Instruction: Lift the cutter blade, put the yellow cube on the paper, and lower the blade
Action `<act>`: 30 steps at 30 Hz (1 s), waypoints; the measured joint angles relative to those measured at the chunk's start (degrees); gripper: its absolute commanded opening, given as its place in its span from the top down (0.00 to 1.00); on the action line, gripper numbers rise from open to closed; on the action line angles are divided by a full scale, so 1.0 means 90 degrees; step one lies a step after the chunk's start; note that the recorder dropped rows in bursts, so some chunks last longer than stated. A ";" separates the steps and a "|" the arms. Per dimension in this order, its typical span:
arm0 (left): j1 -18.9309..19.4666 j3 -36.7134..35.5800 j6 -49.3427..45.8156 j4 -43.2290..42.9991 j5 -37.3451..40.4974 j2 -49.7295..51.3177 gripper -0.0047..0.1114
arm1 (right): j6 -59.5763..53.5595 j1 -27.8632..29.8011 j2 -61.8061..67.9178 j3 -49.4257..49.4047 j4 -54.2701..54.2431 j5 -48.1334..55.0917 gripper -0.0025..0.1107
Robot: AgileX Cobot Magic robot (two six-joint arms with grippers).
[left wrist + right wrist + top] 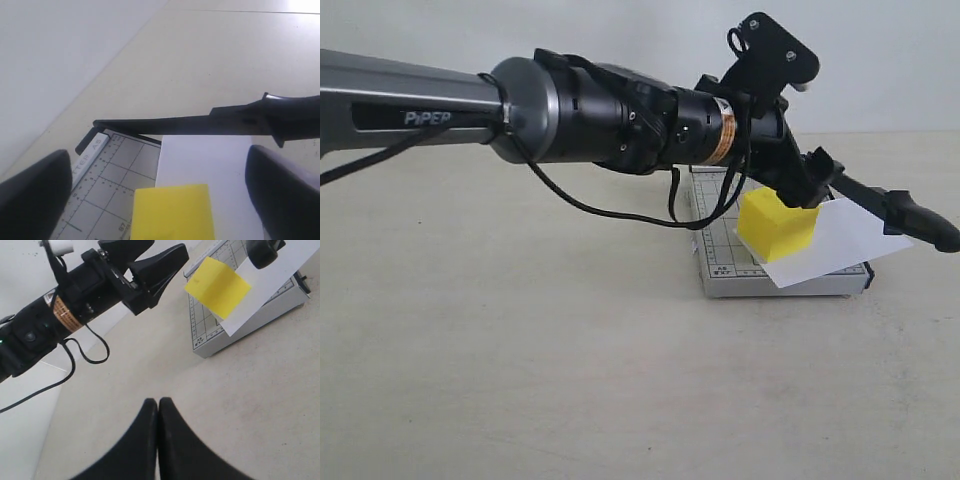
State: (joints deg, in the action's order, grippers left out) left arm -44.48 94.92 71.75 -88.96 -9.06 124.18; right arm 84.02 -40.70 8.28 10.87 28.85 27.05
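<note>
The yellow cube (778, 225) (172, 212) (217, 286) rests on the near end of the white paper (840, 240) (205, 165) (272, 282), which lies across the grey trimmer base (720, 272) (110, 170) (250, 317). My left gripper (798, 185) (159, 155) hovers just above the cube, open, with its fingers (35, 195) wide on both sides and not touching it. The cutter blade (180, 125) is raised at a low angle over the paper, and its thick handle (920, 218) (292, 117) (262, 250) points away to the right. My right gripper (158, 402) is shut and empty over bare table.
The left arm (600, 110) stretches in from the left across the beige table (520, 350), with a black cable (580, 205) drooping under it. A pale wall (620, 30) runs behind the table.
</note>
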 measured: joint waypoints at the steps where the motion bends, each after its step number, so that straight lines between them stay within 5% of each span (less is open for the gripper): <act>1: 0.0000 -0.0128 0.0010 0.0000 0.0000 -0.0119 0.22 | 0.0000 0.0000 0.0000 0.0000 0.0000 0.0000 0.98; 12: 0.0000 -0.2543 0.0010 -0.0036 0.0245 -0.2586 0.29 | -0.0046 0.0000 0.0000 0.0000 0.0040 0.0000 0.98; 22: 0.0000 -0.5445 0.0640 -0.0036 0.0451 -0.7601 0.29 | -0.0064 0.0000 0.0000 0.0000 0.0343 0.0000 0.98; 30: 0.0000 -0.7032 0.1359 -0.0036 0.0370 -1.0477 0.29 | -0.0074 0.0000 0.0000 0.0000 0.0626 0.0000 0.98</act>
State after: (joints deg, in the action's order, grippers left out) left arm -44.48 31.63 83.98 -89.28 -5.74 29.89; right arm 83.35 -40.70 8.28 10.87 34.48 27.05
